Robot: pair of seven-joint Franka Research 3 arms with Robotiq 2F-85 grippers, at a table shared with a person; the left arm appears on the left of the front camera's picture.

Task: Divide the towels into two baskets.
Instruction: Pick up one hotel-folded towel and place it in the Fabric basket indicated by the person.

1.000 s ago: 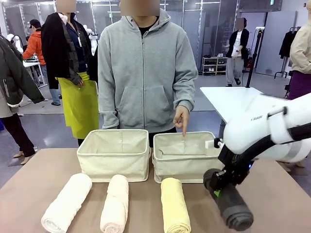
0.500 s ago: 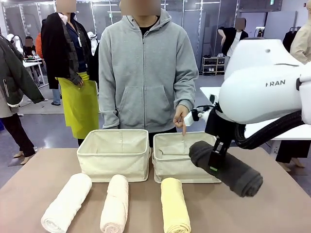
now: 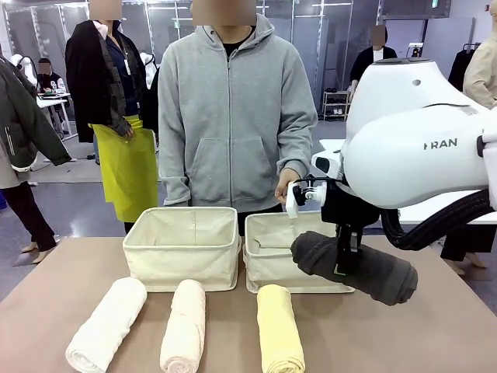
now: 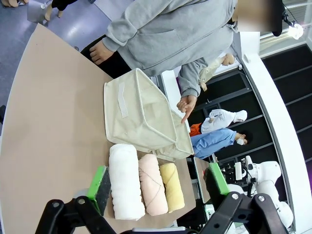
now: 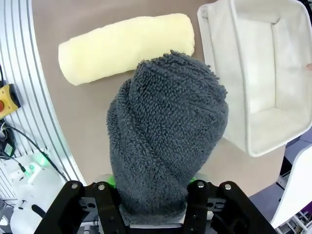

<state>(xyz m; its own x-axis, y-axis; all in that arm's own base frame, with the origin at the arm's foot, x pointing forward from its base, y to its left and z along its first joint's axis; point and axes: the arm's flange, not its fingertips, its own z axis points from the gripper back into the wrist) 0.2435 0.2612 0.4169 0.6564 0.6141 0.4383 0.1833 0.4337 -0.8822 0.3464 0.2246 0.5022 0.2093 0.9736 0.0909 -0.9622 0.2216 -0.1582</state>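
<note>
Our right gripper (image 3: 342,260) clamps the grey towel (image 3: 377,270) above the near rim of the right basket (image 3: 268,268); our left gripper (image 4: 158,186) hangs open. We judge nothing sorted yet: that basket and the left basket (image 3: 182,256) look empty, and the white towel (image 3: 109,322), cream towel (image 3: 184,326) and yellow towel (image 3: 279,330) lie on the table (image 3: 46,287).

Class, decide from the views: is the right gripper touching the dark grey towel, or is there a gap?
Touching. The right wrist view shows the dark grey towel squeezed between the two fingers of the right gripper.

Brown table (image 3: 70,272), grey-hooded person (image 3: 233,116) behind, yellow apron (image 3: 132,163)
</note>
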